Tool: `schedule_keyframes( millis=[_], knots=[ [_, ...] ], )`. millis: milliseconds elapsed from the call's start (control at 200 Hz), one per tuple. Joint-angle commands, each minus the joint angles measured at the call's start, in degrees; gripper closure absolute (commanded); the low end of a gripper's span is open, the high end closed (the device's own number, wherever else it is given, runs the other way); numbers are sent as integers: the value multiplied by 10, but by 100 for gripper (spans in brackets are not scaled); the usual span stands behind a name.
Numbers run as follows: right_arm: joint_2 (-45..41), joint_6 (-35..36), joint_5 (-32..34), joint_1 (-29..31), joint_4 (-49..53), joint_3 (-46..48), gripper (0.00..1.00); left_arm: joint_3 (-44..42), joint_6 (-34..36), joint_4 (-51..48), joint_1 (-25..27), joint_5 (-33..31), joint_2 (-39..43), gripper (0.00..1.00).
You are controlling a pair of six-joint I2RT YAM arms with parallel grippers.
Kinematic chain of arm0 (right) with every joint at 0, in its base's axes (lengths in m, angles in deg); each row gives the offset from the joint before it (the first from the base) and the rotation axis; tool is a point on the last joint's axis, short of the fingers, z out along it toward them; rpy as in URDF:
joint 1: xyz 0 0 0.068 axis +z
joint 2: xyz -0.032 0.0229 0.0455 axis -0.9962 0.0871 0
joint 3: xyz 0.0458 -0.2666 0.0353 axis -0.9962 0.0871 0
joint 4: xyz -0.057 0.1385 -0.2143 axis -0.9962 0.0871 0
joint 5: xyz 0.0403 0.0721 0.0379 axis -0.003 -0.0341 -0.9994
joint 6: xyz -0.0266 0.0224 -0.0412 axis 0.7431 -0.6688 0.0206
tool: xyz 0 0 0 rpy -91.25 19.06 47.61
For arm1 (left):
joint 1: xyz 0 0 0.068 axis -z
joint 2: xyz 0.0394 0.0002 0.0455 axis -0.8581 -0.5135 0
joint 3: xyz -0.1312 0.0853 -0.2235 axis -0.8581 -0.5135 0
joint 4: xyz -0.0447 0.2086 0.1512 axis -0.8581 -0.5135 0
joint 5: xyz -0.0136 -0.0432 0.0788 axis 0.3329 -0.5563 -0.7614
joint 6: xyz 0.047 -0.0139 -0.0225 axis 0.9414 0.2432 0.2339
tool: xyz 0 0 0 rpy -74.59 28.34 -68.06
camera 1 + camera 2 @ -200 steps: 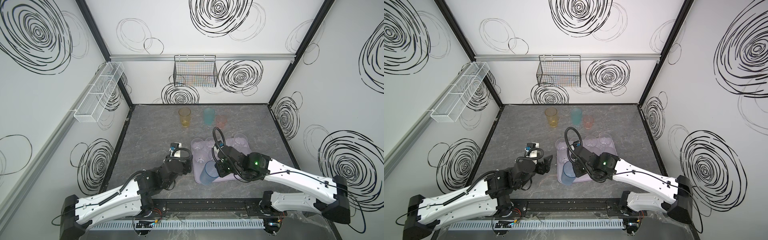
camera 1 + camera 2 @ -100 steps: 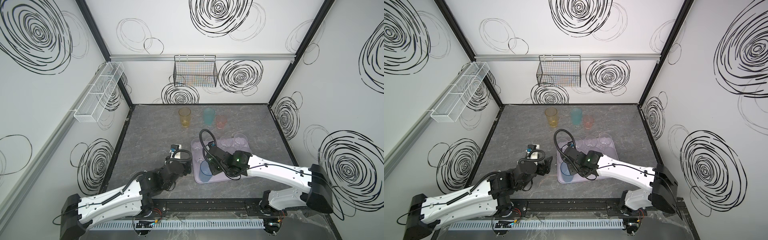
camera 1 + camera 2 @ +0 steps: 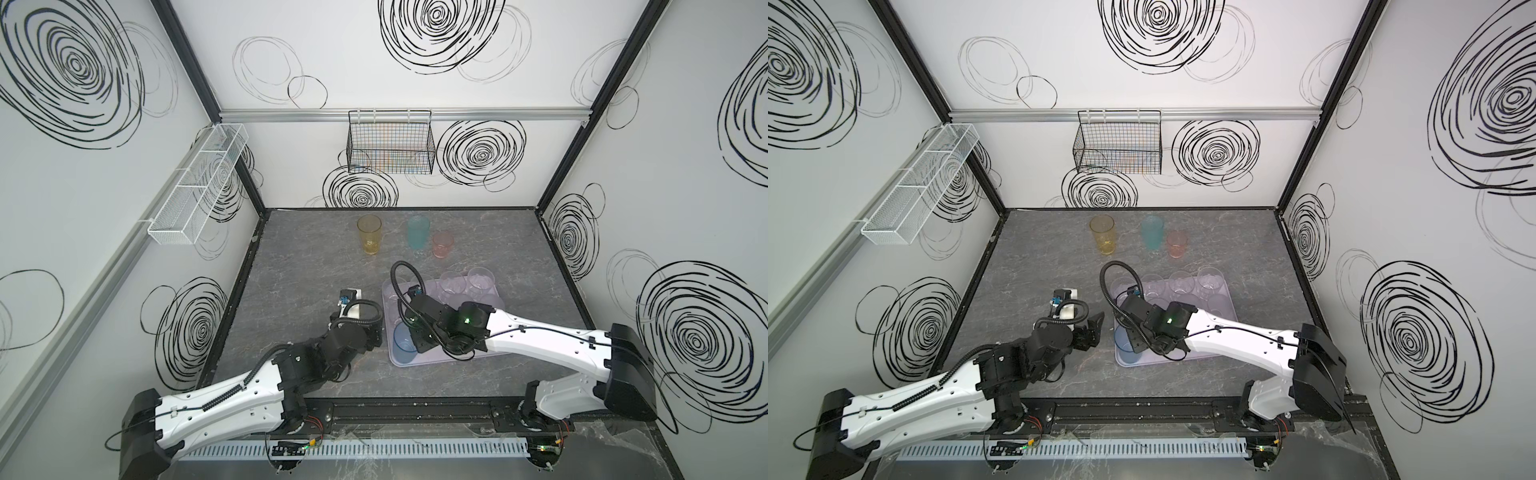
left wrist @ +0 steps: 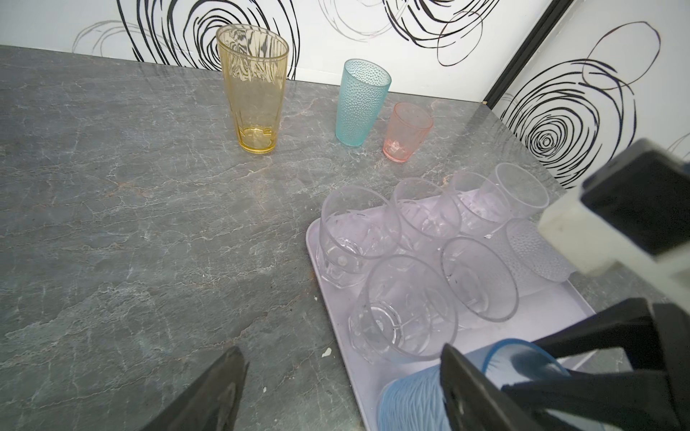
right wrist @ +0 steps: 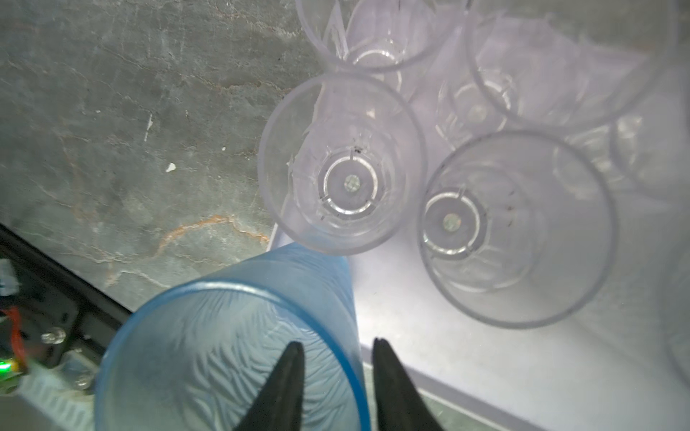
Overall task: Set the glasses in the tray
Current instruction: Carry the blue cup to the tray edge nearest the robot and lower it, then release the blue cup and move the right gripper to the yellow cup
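Note:
The lilac tray [image 3: 434, 358] [image 4: 522, 317] lies right of centre with several clear glasses [image 3: 453, 284] [image 4: 407, 306] standing in it. A blue glass [image 3: 404, 343] [image 3: 1126, 345] [image 5: 224, 354] stands upright in the tray's near left corner. My right gripper [image 5: 338, 341] [image 3: 415, 337] straddles its rim, one finger inside and one outside, jaws apart and off the wall. Amber [image 3: 369, 235], teal [image 3: 417, 232] and pink [image 3: 441, 244] glasses stand on the table at the back. My left gripper [image 4: 341, 350] [image 3: 372, 332] hangs open and empty just left of the tray.
A black wire basket [image 3: 390, 145] hangs on the back wall and a white mesh basket [image 3: 199, 183] on the left wall. The grey marbled table [image 3: 316, 266] runs from the tray to the left wall.
My right gripper brought the blue glass down into the tray's near left corner and its jaws have parted from the rim. The left arm has barely moved.

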Motion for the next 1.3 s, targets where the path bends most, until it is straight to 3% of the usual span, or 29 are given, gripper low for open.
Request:
schedule_keyframes(
  millis=[0, 195, 360, 440, 475, 650, 815, 1036, 1296],
  knots=[
    [-29, 13, -55, -18, 15, -36, 54, -2, -6, 4, -12, -25, 11, 15],
    [-54, 47, -93, -86, 18, -73, 48, 4, -1, -10, -44, -24, 32, 14],
    [-67, 93, -82, -148, -57, -88, 46, 10, 30, 3, -93, 0, 45, 11],
    [-35, 102, -81, -184, -83, -102, 46, 14, 46, 17, -129, 28, 38, 0],
    [-20, 103, -72, -195, -97, -105, 46, 9, 48, 33, -149, 48, 35, 4],
    [71, 102, -46, -226, -188, -134, 46, -7, 65, 114, -283, 192, 8, 4],
    [181, 96, -46, -242, -220, -219, 45, 17, 83, 145, -362, 245, -58, 4],
    [320, 68, -75, -258, -221, -369, 44, 28, 67, 199, -395, 252, -124, 3],
    [477, 56, -75, -273, -173, -579, 43, 45, 56, 226, -390, 254, -167, 1]
  ],
)
